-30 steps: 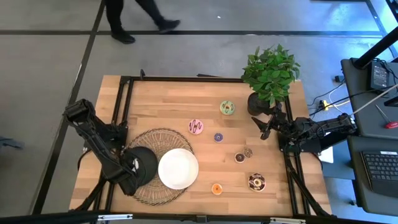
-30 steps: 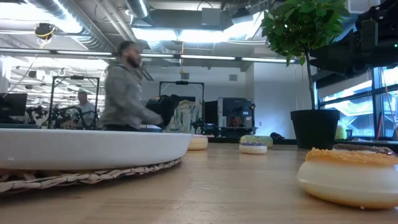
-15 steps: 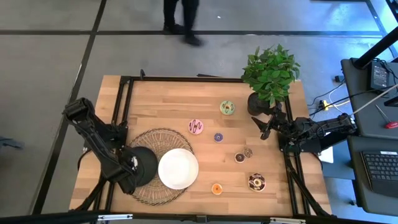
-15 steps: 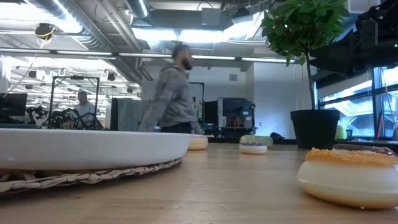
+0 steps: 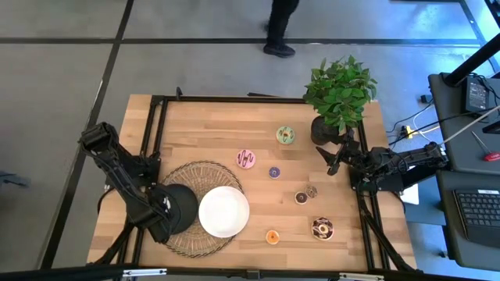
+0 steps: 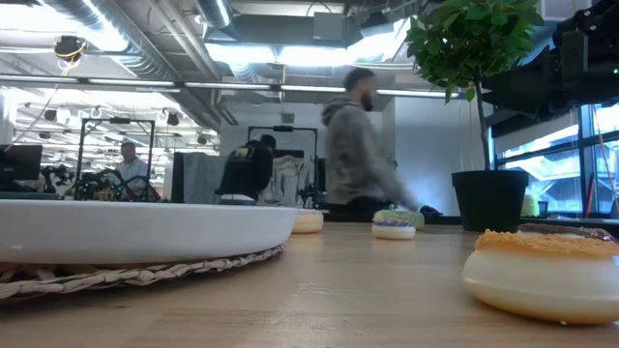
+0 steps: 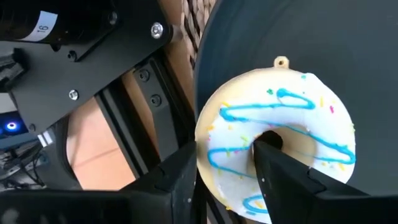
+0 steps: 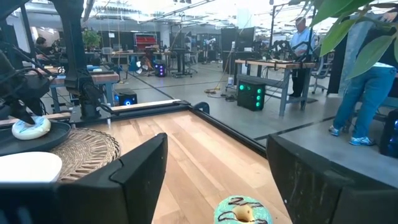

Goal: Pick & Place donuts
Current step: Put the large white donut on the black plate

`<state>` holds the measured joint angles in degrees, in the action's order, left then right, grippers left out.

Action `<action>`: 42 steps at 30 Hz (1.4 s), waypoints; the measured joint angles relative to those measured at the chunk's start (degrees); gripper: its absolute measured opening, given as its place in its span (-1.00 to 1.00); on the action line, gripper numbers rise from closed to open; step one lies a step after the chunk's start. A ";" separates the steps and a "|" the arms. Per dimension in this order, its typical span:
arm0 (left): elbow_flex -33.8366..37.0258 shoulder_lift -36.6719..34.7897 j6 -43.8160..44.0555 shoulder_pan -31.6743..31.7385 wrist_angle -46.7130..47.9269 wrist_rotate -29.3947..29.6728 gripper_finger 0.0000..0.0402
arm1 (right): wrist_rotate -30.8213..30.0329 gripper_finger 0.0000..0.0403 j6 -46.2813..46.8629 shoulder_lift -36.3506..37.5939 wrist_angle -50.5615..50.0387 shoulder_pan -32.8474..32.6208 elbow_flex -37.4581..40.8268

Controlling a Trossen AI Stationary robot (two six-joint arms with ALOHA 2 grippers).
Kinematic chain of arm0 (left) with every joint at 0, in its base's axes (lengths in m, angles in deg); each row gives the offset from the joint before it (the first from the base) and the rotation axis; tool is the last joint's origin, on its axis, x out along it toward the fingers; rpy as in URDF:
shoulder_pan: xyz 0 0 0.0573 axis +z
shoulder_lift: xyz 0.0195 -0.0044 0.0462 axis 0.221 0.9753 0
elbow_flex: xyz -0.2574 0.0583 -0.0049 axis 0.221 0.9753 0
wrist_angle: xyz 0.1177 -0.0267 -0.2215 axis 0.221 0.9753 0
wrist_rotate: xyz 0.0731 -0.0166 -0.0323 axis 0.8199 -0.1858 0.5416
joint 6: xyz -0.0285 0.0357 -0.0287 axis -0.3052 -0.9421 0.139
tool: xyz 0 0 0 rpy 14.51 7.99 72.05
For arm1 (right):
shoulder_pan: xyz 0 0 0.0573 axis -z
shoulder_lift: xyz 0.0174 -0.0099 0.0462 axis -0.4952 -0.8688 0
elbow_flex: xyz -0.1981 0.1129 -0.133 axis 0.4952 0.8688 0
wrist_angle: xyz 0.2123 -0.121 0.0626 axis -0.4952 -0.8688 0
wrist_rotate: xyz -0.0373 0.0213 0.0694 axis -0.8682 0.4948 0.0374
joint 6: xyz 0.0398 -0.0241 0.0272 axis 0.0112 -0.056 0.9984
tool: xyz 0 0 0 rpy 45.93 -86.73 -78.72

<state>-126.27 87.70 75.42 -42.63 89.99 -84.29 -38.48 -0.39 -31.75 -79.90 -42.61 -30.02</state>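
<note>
White donut (image 7: 283,146) on black plate (image 7: 360,56), straddled by left gripper (image 7: 224,180) jaws, apparently released; right jaws open.

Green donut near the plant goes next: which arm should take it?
Probably the right. The right gripper hangs open by the plant pot, nearest the green donut. The left gripper is at the black plate with the white donut.
</note>
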 joint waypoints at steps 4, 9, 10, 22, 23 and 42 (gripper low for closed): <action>0.00 0.00 0.17 0.00 0.00 0.23 -0.11 | 0.00 0.36 -0.01 0.00 -0.01 0.00 0.00; 0.00 0.00 0.13 0.00 1.19 1.22 0.01 | 0.00 0.36 -0.01 0.01 0.01 0.00 -0.01; -0.01 0.00 0.11 0.00 1.50 1.91 0.03 | 0.00 0.36 -0.01 0.00 0.01 0.00 0.01; -4.11 -1.67 0.20 0.00 5.84 8.41 0.03 | 0.00 0.36 -0.01 0.00 0.04 0.00 0.01; -4.63 -1.94 0.57 0.00 5.92 8.57 0.03 | 0.00 0.36 -0.01 0.00 0.04 0.00 0.01; -5.31 -2.86 10.51 0.00 11.67 -5.65 0.02 | 0.00 0.36 -0.01 0.02 0.01 0.00 -0.01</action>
<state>-131.58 84.83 85.93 -42.63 101.66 -89.94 -38.48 -0.40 -31.73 -79.88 -42.61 -30.02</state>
